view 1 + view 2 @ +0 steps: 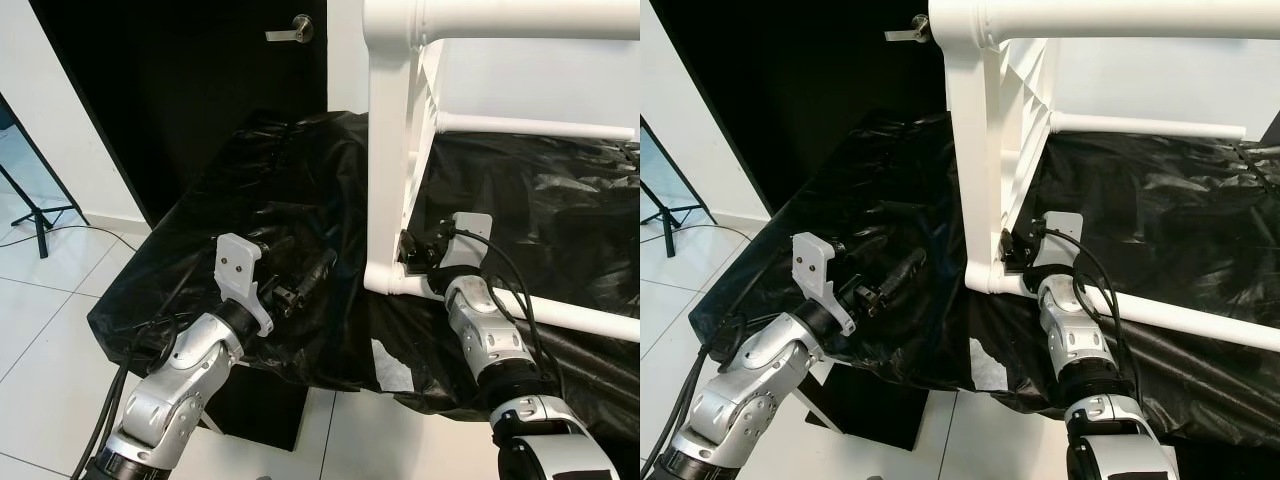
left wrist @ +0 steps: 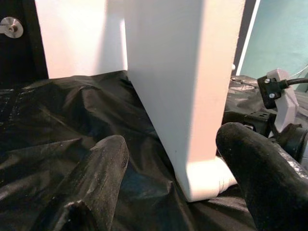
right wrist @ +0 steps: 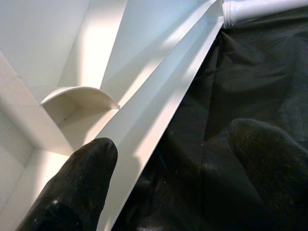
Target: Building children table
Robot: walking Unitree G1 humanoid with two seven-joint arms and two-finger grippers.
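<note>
You see a plain white table frame point(image 1: 400, 150) on glossy black plastic sheeting point(image 1: 280, 180), silver arms ending in black fingers point(image 2: 96, 178), a black door point(image 1: 180, 80) with a silver handle point(image 1: 292, 31), and white floor tiles point(image 1: 40, 300).

Left hand point(image 1: 300, 280) and right hand point(image 1: 412, 252), both reached forward, fingers spread apart.

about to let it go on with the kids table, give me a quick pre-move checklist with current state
1. White table frame on its side on the black sheet: ok.
2. Left pincer open, short of the frame: ok.
3. Right pincer at the frame's lower corner, fingers straddling a panel edge: ok.
4. Right pincer gripping firmly: no.
5. Cables away from the frame: not ok, they loop close beside it.
</note>
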